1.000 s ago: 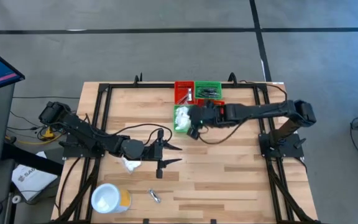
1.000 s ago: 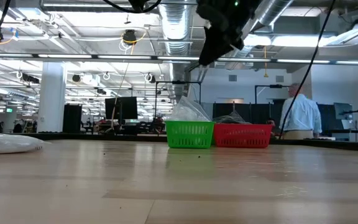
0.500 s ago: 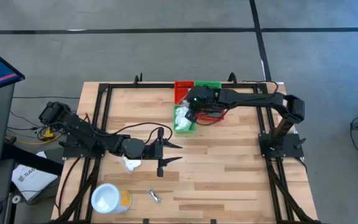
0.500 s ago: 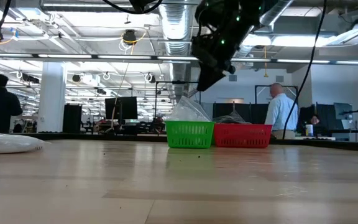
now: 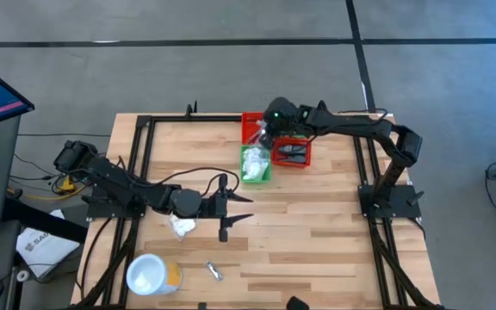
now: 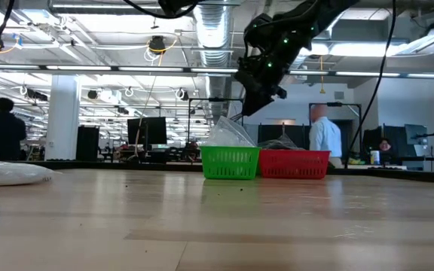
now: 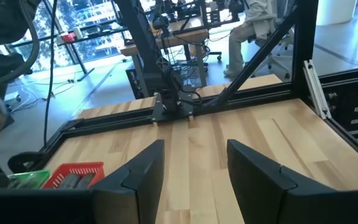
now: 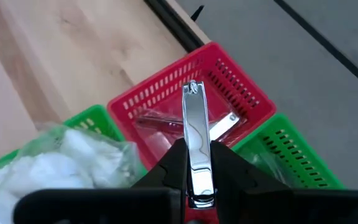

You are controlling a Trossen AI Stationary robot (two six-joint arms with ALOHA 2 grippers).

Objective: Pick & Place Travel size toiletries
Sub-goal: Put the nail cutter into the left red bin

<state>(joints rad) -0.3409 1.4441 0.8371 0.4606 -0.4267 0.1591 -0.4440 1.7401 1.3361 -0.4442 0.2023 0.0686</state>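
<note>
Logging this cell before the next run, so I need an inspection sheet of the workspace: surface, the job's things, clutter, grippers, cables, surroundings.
Surface: wooden table inside a black frame.
Job's things: metal nail clipper in the right gripper; white wrapped packets fill a green bin; red bin holds clear-wrapped items; a white packet and a small silver item lie loose on the table.
Clutter: white tub with orange side at the table's near left edge.
Grippers: right gripper shut on the clipper above the red bin; left gripper open, high over mid-table, holding nothing.
Cables: black cable along the left arm.
Surroundings: people in the room behind.
</note>
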